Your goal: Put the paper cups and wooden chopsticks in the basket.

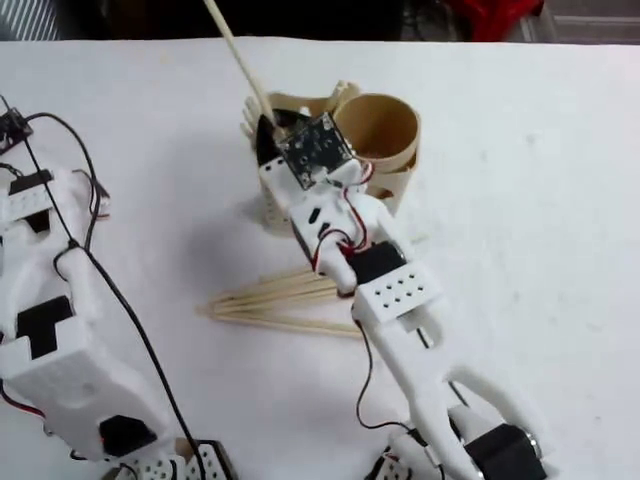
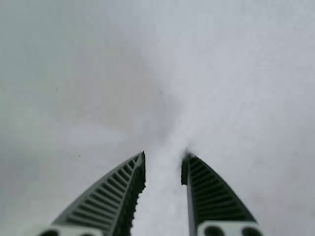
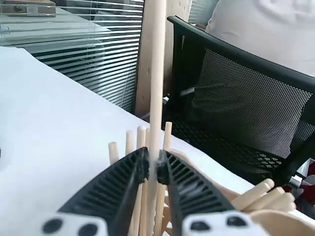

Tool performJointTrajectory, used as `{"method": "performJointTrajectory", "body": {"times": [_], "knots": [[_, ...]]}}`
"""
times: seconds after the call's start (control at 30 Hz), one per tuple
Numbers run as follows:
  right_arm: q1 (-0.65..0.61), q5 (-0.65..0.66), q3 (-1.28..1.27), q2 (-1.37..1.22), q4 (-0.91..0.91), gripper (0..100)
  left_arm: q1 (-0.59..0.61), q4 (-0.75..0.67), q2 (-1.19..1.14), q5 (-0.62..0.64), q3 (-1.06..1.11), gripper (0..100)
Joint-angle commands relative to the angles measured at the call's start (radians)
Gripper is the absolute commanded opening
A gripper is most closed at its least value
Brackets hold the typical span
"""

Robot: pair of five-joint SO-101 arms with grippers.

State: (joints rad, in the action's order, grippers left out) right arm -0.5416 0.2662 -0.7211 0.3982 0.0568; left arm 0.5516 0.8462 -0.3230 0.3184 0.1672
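Note:
My right gripper [image 1: 268, 138] is over the beige plastic basket [image 1: 398, 186] and is shut on one wooden chopstick [image 1: 235, 52], which sticks up and away from it. In the right wrist view the chopstick [image 3: 157, 88] stands pinched between the black fingers of the gripper [image 3: 153, 167], and several more chopstick ends [image 3: 129, 143] stand in the basket behind. A brown paper cup [image 1: 380, 126] sits in the basket beside the gripper. Several loose chopsticks [image 1: 285, 300] lie on the white table under the right arm. My left gripper [image 2: 163, 160] hangs open just above bare table.
The left arm [image 1: 50, 330] is folded at the table's left side, with black cables [image 1: 120, 300] trailing beside it. The right arm's base [image 1: 470, 440] is at the front edge. A black mesh chair [image 3: 236, 113] stands beyond the table.

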Motion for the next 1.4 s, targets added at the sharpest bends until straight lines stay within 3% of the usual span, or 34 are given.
{"method": "performJointTrajectory", "body": {"times": [0.0, 0.2, 0.43, 0.57, 0.73, 0.87, 0.93, 1.07, 1.23, 1.37], "knots": [[-0.008, -0.012, 0.008, 0.004, 0.019, 2.7, -0.007, -0.005, 0.004, 0.005, -0.044, 14], [-0.004, -0.008, 0.012, 0.010, 0.005, 17.0, -0.007, -0.005, 0.004, -0.029, -0.044, 14], [-0.013, -0.006, 0.032, 0.044, -0.076, 10.2, -0.007, -0.005, 0.004, -0.029, -0.044, 14], [-0.054, -0.006, 0.034, 0.199, -0.306, 2.0, -0.008, -0.005, 0.004, -0.031, -0.044, 14], [-0.108, 0.003, 0.035, 0.476, -0.621, 2.9, -0.012, -0.005, 0.004, -0.032, -0.044, 14], [-0.179, 0.190, 0.034, 0.550, -0.912, 3.1, -0.012, -0.005, 0.004, -0.032, -0.044, 14], [-0.197, 0.270, 0.028, 0.509, -1.013, 3.2, -0.012, -0.005, 0.004, -0.032, -0.044, 14], [-0.200, 0.296, 0.029, 0.323, -1.095, 4.4, -0.012, -0.005, 0.004, -0.032, -0.044, 14], [-0.222, 0.417, 0.031, 0.002, -1.047, 17.4, -0.012, -0.005, 0.004, -0.034, -0.044, 14], [-0.245, 0.450, 0.028, -0.211, -0.914, 16.2, -0.012, -0.005, 0.004, -0.034, -0.044, 14]]}}
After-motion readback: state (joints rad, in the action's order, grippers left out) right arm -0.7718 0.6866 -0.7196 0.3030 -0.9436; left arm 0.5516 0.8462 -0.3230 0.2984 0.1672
